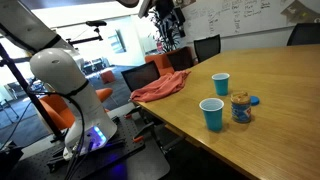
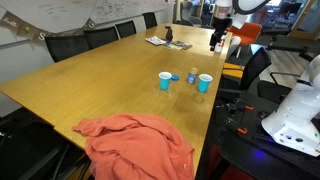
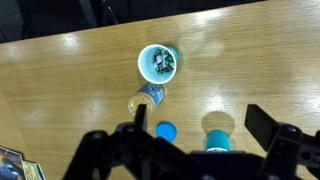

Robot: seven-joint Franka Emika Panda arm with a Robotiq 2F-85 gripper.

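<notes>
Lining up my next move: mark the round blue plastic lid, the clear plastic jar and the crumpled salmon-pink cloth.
Round blue plastic lid (image 3: 165, 130): wrist view, on its centre.
Clear plastic jar (image 3: 149, 97): wrist view, middle of its body.
Crumpled salmon-pink cloth (image 2: 140, 145): in an exterior view, middle of the heap.

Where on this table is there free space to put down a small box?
The widest bare wood lies between the orange cloth and the blue cup, reaching the table edge by the black chairs. It is crowded around that cup, the second cup, the jar and blue lid, under the open gripper.
</notes>
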